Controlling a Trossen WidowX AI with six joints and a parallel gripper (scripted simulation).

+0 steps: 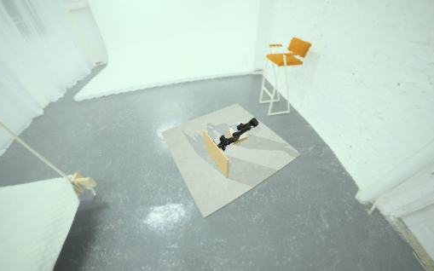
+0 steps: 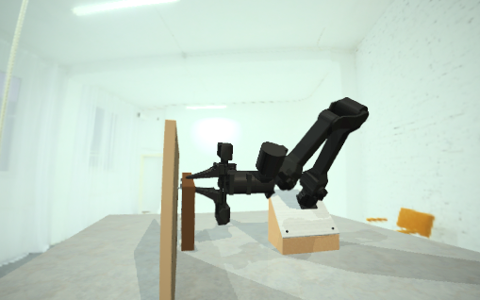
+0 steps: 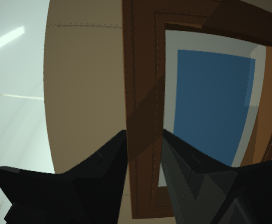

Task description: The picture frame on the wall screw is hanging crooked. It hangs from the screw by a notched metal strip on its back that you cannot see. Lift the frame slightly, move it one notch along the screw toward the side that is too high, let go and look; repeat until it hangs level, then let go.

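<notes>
The picture frame (image 2: pixel 188 222) (image 3: pixel 143 75) has a brown rim, a pale mat and a blue picture. It hangs upright in front of the tan wall panel (image 1: pixel 216 154) (image 2: pixel 168 212) (image 3: pixel 84 90). My gripper (image 2: pixel 190 184) (image 3: pixel 143 135) is shut on the frame's top rail, one finger above and one below it. The wrist view is turned sideways, so this rail runs down its middle. The rail leans only slightly in that view, and I cannot tell whether the frame is level. The notched strip is hidden, and I cannot make out the screw clearly.
The arm (image 1: pixel 237 133) (image 2: pixel 313 141) reaches to the panel from a wooden base with a pale sloping top (image 2: pixel 304 222). Base and panel stand on a grey square surface (image 1: pixel 198 192) (image 2: pixel 115 245). An orange chair (image 1: pixel 285 59) (image 2: pixel 415 222) stands beyond.
</notes>
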